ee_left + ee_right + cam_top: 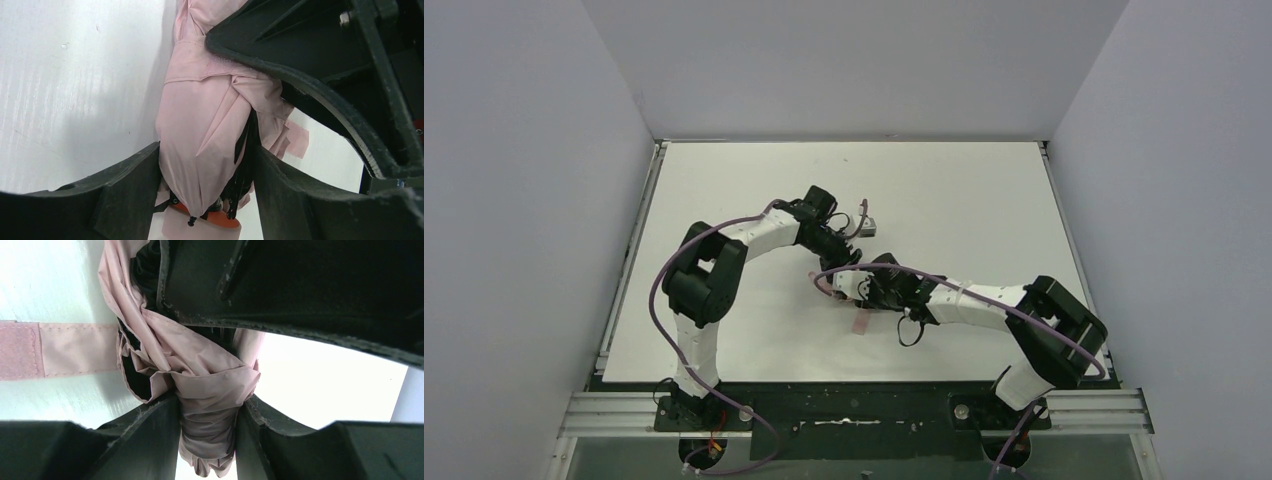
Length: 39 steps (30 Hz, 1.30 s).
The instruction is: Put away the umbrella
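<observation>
The pale pink umbrella (pixel 826 287) lies folded mid-table, mostly hidden under both grippers. My left gripper (pixel 848 256) is closing on it. In the left wrist view its fingers (pixel 130 185) squeeze the pink canopy (pixel 200 130) and black ribs just above the pink handle (pixel 200 231). My right gripper (pixel 866 287) is shut on bunched pink fabric (pixel 210 405), its fingers (pixel 150 430) on either side. The pink strap (pixel 862 320) trails loose on the table toward the near edge, and it also shows in the right wrist view (pixel 60 350).
The white table (pixel 984 200) is enclosed by grey walls at the back and both sides. A metal rail (pixel 629 260) runs along its left edge. The two grippers crowd each other; the right gripper's black body (pixel 325 65) fills the left wrist view's upper right.
</observation>
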{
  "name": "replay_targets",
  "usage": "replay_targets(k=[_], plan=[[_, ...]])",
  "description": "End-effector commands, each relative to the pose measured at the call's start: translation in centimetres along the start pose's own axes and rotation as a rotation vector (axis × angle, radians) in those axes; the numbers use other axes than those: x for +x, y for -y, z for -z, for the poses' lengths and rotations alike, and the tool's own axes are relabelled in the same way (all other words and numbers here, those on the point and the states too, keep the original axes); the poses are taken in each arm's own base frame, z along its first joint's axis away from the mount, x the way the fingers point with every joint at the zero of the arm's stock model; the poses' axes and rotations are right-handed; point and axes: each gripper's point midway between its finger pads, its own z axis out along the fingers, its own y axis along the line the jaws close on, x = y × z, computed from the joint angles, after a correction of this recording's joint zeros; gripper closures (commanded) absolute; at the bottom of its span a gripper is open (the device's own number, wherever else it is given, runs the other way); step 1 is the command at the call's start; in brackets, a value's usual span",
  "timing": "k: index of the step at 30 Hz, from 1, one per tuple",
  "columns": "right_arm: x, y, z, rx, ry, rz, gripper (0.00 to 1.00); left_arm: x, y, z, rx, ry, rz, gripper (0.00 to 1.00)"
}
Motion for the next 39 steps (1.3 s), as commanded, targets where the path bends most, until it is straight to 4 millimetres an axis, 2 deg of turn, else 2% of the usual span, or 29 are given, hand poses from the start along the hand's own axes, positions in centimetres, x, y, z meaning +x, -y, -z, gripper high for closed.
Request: replay_targets(k=[1, 8, 14, 22, 26, 29, 33, 36, 39], plan=[[1.3, -2.4, 0.0, -0.057, -0.025, -0.02, 0.75, 1.9, 1.5, -0.9, 0.042, -0.071, 0.016, 0.41], [0.8, -1.6, 0.3, -0.01, 0.006, -0.032, 0.74, 3.0, 1.9, -1.3, 0.033, -0.097, 0.025, 0.44], [0.3, -1.2, 0.8, 0.008, 0.029, -0.044, 0.69, 3.6, 1.8, -1.7, 0.02, -0.122, 0.046, 0.59], [-1.9, 1.1, 3.5, 0.088, 0.129, -0.111, 0.45, 3.2, 1.9, -0.8, -0.048, -0.107, 0.007, 0.73], [-2.1, 1.6, 5.2, 0.104, 0.147, -0.139, 0.35, 3.4, 2.2, -1.0, -0.056, -0.123, 0.001, 0.75], [-2.3, 1.6, 7.0, 0.107, 0.177, -0.186, 0.32, 3.6, 2.4, -1.2, -0.068, -0.138, 0.001, 0.76], [-2.9, 3.0, 10.3, 0.185, 0.244, -0.352, 0.31, 4.0, 2.4, -1.4, -0.088, -0.149, 0.01, 0.8], [-3.0, 3.9, 12.2, 0.248, 0.29, -0.586, 0.33, 4.2, 2.2, -1.4, -0.117, -0.152, 0.032, 0.82], [-2.0, 3.8, 13.1, 0.296, 0.276, -0.864, 0.37, 4.1, 1.6, -1.2, -0.172, -0.161, 0.064, 0.85]])
